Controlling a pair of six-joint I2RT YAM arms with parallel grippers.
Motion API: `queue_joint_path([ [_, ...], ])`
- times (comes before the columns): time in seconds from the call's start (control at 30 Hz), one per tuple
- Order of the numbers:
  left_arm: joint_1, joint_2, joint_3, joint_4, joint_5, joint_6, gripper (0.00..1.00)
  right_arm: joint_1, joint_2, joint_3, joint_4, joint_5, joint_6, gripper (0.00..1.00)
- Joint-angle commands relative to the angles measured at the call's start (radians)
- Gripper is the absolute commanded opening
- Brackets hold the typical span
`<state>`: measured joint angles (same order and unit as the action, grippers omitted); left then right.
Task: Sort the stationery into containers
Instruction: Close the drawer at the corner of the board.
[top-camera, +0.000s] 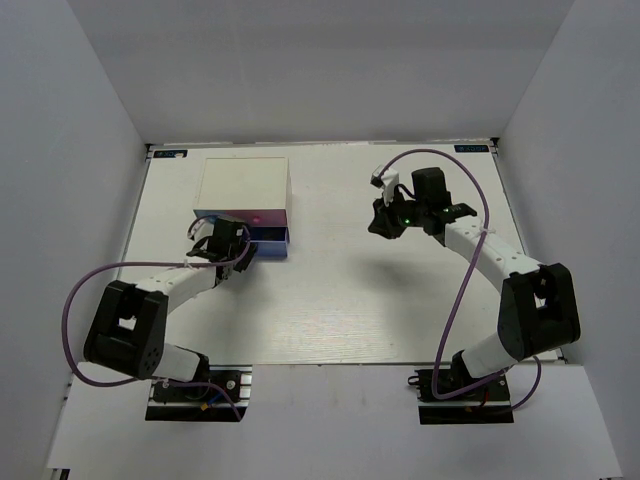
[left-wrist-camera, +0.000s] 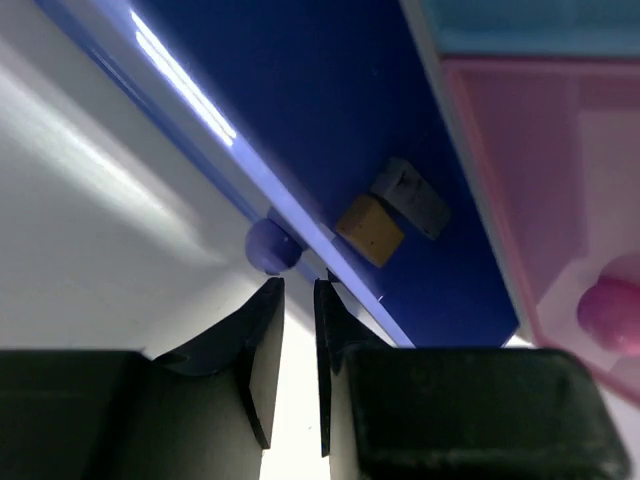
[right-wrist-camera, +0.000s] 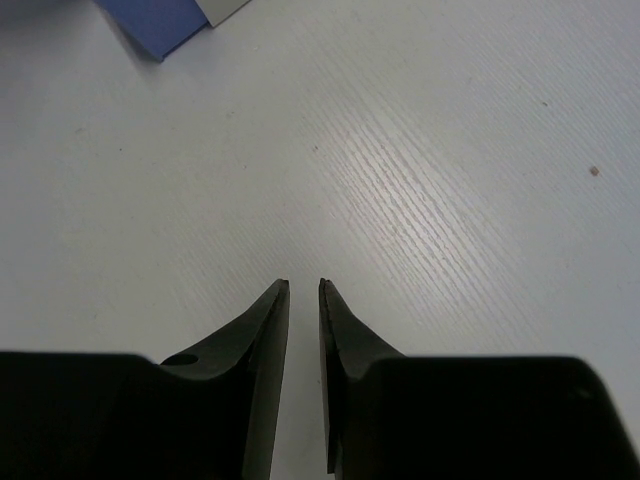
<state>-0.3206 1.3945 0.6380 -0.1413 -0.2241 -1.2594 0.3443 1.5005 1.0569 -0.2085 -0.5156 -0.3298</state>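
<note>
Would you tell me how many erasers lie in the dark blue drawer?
2: a tan eraser and a grey eraser, side by side near its front; more may be hidden.

The box of drawers (top-camera: 245, 182) stands on the desk (top-camera: 400, 300) at the far left, its flat white top facing up and its coloured fronts turned toward the near edge. The dark blue drawer (left-wrist-camera: 300, 90) is pulled out – in the top view its front juts past the box's face. Its front wall carries a small round blue knob (left-wrist-camera: 272, 246). On its floor lie two small blocks just beside each other, close to that front wall: a tan eraser (left-wrist-camera: 368, 230) and a grey eraser (left-wrist-camera: 410, 197). Alongside is the pink drawer (left-wrist-camera: 530, 180) with a round pink knob (left-wrist-camera: 610, 315), and beyond it a strip of the light blue drawer (left-wrist-camera: 540, 25).
</note>
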Motion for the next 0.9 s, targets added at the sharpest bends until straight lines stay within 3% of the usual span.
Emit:
queue_joint_path([
  [0.0,0.017,0.005,0.040,0.071,0.015,-0.017,0.30,-0.005,-0.028,-0.018,0.001,0.008,-0.023,0.24],
  [0.87,0.048,0.072,-0.067,0.354,-0.023,-0.202,0.45,-0.004,0.004,0.002,0.000,0.011,-0.023,0.24],
])
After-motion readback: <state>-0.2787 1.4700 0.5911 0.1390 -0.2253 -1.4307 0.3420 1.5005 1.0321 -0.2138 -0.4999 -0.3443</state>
